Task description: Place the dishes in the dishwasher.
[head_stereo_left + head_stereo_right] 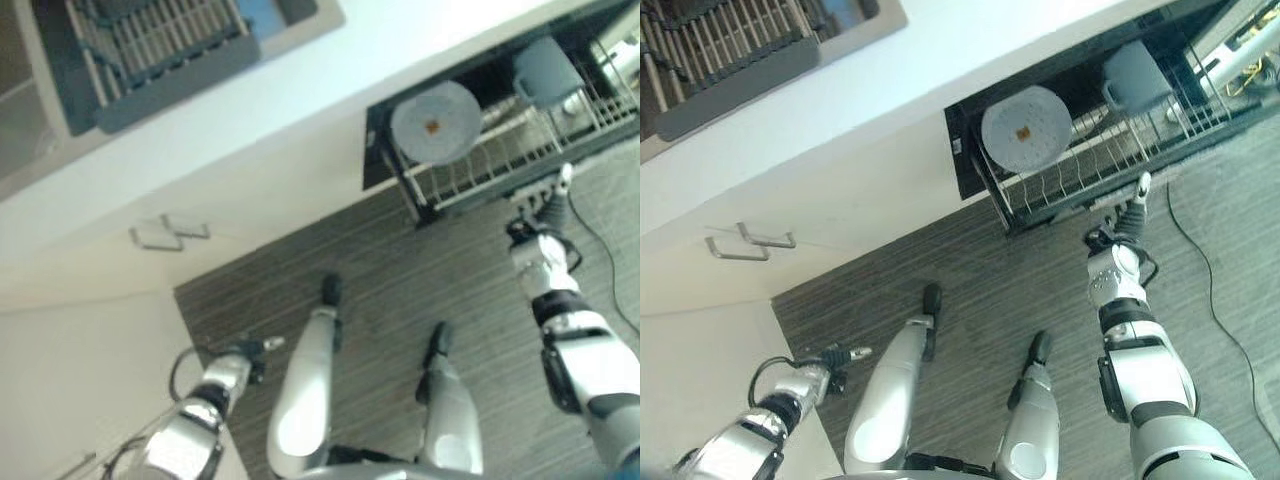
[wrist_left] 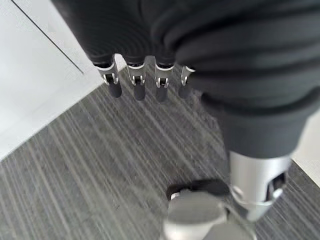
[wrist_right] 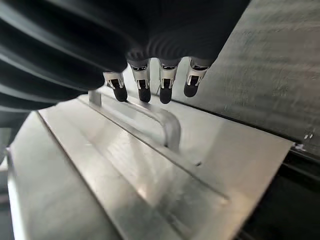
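A round grey plate [image 1: 436, 122] stands on edge in the dishwasher's pulled-out wire rack [image 1: 500, 160]. A blue-grey cup [image 1: 547, 70] sits further right in the same rack. My right hand [image 1: 540, 215] reaches to the rack's front edge, open, with straight fingers [image 3: 150, 85] just above a steel bar handle [image 3: 162, 120] on the stainless door panel [image 3: 100, 165]. It holds nothing. My left hand [image 1: 250, 350] hangs low by the white cabinet, open and holding nothing, its fingers [image 2: 137, 82] straight over the striped floor.
A white countertop [image 1: 300, 90] runs above the dishwasher, with a dark dish rack [image 1: 150, 50] at its far left. White cabinet fronts with two metal handles [image 1: 170, 235] stand to the left. Grey striped floor [image 1: 400, 290] lies in front.
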### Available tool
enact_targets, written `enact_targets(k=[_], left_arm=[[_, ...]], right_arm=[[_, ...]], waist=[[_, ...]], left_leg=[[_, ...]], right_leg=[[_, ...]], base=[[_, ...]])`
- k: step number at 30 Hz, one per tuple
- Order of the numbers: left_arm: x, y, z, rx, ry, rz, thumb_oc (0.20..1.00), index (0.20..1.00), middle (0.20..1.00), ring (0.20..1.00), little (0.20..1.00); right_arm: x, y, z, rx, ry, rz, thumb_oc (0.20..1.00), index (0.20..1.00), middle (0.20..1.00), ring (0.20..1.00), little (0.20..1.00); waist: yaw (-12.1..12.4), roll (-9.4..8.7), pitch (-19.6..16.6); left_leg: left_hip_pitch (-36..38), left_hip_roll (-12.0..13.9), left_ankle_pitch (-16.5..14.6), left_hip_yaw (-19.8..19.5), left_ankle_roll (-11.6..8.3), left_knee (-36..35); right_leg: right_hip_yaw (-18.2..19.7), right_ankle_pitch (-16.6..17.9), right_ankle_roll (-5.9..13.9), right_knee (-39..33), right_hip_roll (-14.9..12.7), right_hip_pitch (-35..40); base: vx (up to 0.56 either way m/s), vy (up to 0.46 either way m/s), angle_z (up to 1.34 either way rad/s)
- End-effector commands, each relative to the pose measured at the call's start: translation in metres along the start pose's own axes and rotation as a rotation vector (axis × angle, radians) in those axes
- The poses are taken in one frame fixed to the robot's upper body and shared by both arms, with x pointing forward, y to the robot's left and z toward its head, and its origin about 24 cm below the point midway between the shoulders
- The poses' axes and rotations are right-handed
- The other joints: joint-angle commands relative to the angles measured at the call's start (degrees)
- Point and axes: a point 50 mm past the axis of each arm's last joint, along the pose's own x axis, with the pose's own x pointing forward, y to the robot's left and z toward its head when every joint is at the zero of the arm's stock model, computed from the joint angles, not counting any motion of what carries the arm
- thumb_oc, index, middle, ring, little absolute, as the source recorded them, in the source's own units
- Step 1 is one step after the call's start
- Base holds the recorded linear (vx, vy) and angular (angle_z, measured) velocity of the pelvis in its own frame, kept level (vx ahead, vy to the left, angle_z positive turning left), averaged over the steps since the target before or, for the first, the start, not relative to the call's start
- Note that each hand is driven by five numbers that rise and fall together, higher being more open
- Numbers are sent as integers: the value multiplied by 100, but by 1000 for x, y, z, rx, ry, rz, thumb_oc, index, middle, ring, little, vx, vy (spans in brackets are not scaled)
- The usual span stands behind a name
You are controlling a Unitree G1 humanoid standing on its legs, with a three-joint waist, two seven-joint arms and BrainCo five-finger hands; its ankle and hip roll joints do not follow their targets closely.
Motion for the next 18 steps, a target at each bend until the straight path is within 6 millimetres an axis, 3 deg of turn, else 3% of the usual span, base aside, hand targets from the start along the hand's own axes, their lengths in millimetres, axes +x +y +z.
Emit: enact_targets(k=[1, 6, 18], left_arm=[[0, 16, -70, 4, 254, 45, 1000, 1000, 1000, 1000, 1000], [0, 25, -63, -3, 248, 59, 1000, 1000, 1000, 1000, 1000], [-1, 47, -75, -58, 280, 76, 1000, 1000, 1000, 1000, 1000]], right_arm=[[1, 55, 51, -95, -215, 307, 1000, 1000, 1000, 1000, 1000], [1, 75, 77, -180, -271, 384, 1000, 1000, 1000, 1000, 1000], [-5, 128, 149, -346, -443, 472, 1000, 1000, 1000, 1000, 1000]], waist=[[221, -317, -456], [279, -385, -421], [626, -524, -284]], left_leg=[[-18, 540, 535, -424, -491, -527], [-15, 556, 530, -431, -506, -570], [88, 551, 395, -626, -505, -535]], right_leg=[[59, 253, 27, 125, -130, 15], [-55, 409, 76, 10, -157, -68], [-326, 685, 160, -155, -176, -203]], base=[[17, 25, 5], [23, 13, -1], [91, 29, 3]])
